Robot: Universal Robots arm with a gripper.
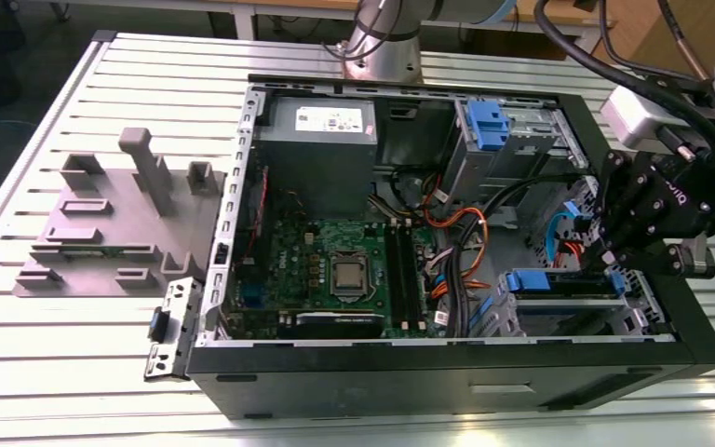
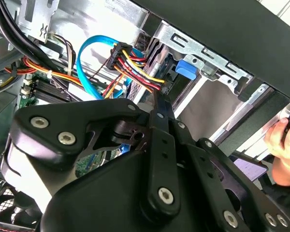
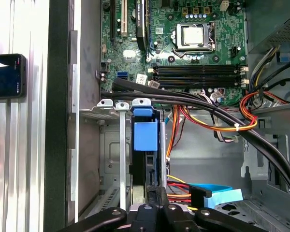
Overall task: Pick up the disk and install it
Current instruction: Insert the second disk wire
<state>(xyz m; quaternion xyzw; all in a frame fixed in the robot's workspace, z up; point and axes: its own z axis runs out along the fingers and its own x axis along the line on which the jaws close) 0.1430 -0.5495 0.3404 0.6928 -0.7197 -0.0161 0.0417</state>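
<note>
Beside the open black computer case's front drive cage, the black gripper hovers over the blue-framed silver disk, already seated edgewise; whether its jaws grip anything, I cannot tell.

Light is bright and even, from above. The slatted table shows pale glare, and the computer case interior stays darker. In the second wrist view the near gripper body looks soft.

open computer case on slatted table | black gripper at the case's edge on the exterior view's right, above a drive bay with a blue-edged disk | motherboard centre | grey fixture on the left | robot base behind
</note>
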